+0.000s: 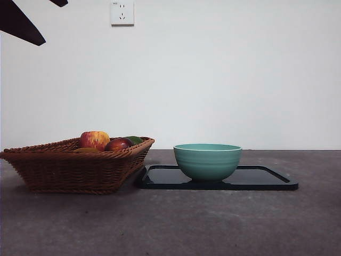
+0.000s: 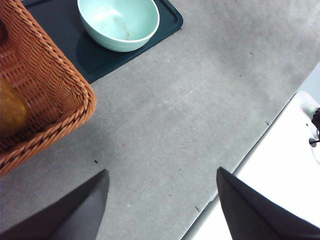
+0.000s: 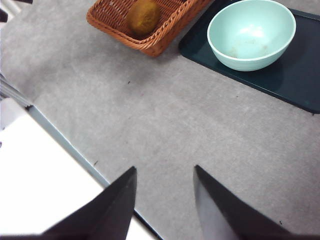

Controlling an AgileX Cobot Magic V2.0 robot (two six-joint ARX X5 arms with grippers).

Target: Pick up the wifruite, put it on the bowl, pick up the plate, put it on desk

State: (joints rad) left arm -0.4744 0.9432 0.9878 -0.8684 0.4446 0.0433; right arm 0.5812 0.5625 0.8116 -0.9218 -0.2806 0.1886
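The left arm waits; wifruite lies in the wicker basket.
Left gripper wide, right gripper narrower, both empty. Descend centred over the fruit, clearing the rim, then carry to the bowl.

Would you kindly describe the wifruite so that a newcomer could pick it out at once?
Find the brown wicker basket on the desk, beside the dark tray that carries the teal bowl. The wifruite lies inside the basket: a dull orange-brown oval with matte skin, unlike the red-and-yellow streaked apple and the dark red fruit.
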